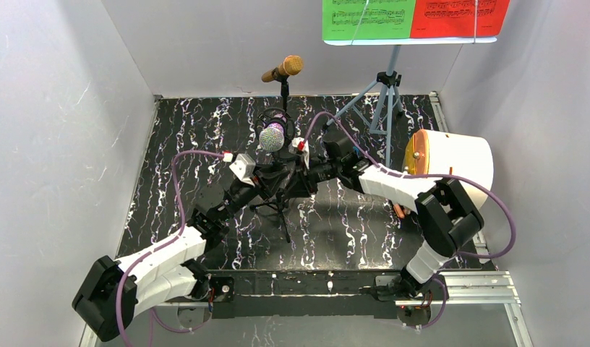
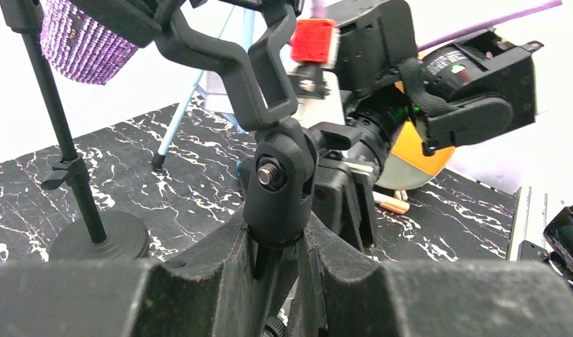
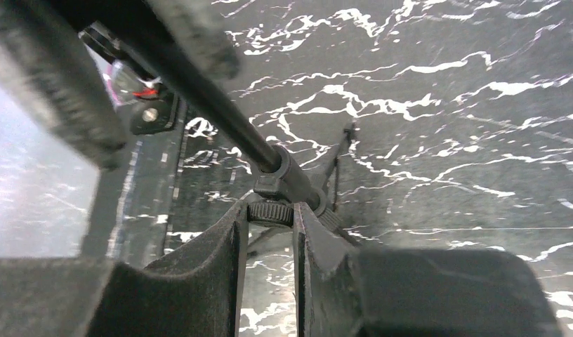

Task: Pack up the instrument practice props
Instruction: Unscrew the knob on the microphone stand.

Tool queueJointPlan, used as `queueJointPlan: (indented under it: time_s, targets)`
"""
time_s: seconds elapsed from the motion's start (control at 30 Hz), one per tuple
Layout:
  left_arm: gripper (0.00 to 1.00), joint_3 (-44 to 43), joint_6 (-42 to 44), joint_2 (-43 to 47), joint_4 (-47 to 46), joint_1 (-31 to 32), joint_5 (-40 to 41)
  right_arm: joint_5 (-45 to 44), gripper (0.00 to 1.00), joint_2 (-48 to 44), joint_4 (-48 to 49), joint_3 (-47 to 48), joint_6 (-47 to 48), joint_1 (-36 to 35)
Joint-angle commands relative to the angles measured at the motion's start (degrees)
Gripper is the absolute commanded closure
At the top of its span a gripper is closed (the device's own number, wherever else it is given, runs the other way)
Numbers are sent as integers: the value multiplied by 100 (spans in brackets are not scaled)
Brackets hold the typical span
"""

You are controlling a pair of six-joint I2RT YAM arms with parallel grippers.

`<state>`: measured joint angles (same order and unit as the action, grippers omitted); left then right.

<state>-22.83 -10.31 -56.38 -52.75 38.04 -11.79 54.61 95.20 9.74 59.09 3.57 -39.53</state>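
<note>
The purple glitter microphone (image 1: pixel 272 136) sits in the clip of a thin black tripod mic mount (image 1: pixel 283 210) at the table's middle. My left gripper (image 1: pixel 272 181) is shut on that mount's stem just under the clip's swivel joint (image 2: pixel 277 179); the gripper (image 2: pixel 280 240) and the purple microphone (image 2: pixel 80 35) show in the left wrist view. My right gripper (image 1: pixel 298 176) is shut on the same mount's knurled knob (image 3: pixel 271 212) from the other side. The gold microphone (image 1: pixel 283 69) stands on a second black mount (image 2: pixel 66 161) at the back. The pale blue music rack (image 1: pixel 386 94) holds green (image 1: pixel 366 18) and red (image 1: pixel 458 16) score sheets.
A white tub with an orange lid (image 1: pixel 451 163) lies on its side at the right edge, and a small orange stick (image 2: pixel 390 203) lies beside it. The second mount's round base (image 2: pixel 101 239) is close behind the grippers. White walls enclose the black marbled table (image 1: pixel 350 231).
</note>
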Motion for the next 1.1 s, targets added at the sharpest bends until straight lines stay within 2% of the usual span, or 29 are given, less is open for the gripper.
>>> queueJointPlan:
  time_s: [0.0,0.2,0.47,0.57,0.67,0.8,0.97,1.07]
  targets:
    - [100,213,-77,-16,38,-45,276,-637,99,-400,370,-537,1478,-325]
    - [100,389,-176,45,-1,-44,416,-977,99,-887,689,-1104,2740,-542]
    - [100,450,-340,-29,-23,-44,421,-2045,99,-1167,1102,-1404,3387,-801]
    - [100,455,-322,-12,-25,-47,393,-2091,99,-1201,1179,-1429,2851,-800]
    - [100,463,-301,45,-25,-43,397,-2008,73,-1250,1600,-1577,1829,-793]
    - [100,519,-267,95,-25,-45,396,-2473,53,-1428,2813,-2056,-67,-791]
    - [100,569,-209,63,-20,-43,423,-3090,38,-1552,3680,-2428,-2183,-789]
    - [100,561,-205,4,-26,-47,398,-3207,37,-1423,4367,-2704,-3279,-793]
